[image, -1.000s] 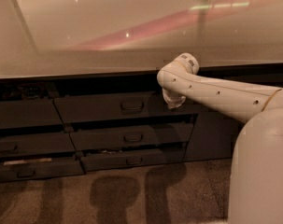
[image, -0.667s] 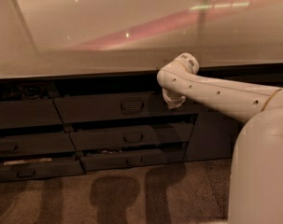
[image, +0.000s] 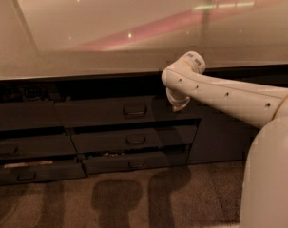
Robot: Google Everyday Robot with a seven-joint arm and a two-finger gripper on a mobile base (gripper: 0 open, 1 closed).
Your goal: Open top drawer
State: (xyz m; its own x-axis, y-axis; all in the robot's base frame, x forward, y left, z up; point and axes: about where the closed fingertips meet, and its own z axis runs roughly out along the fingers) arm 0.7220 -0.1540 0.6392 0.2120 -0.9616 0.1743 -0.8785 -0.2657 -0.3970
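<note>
Dark grey top drawer (image: 96,114) sits just under the pale counter (image: 86,42) edge, mid cabinet run, with its loop handle (image: 135,110) central on the front. Camera view: the white arm (image: 229,96) reaches in from the right, and the claw (image: 177,104) hangs before the drawer's right part, beside the handle, not on it. Claw state: cannot tell. Some drawer interior shows. Judgement: early stage; taking the handle and the whole pull remain.

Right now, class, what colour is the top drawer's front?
The top drawer is dark grey, best in the camera view; the gripper hangs right of its handle.
</note>
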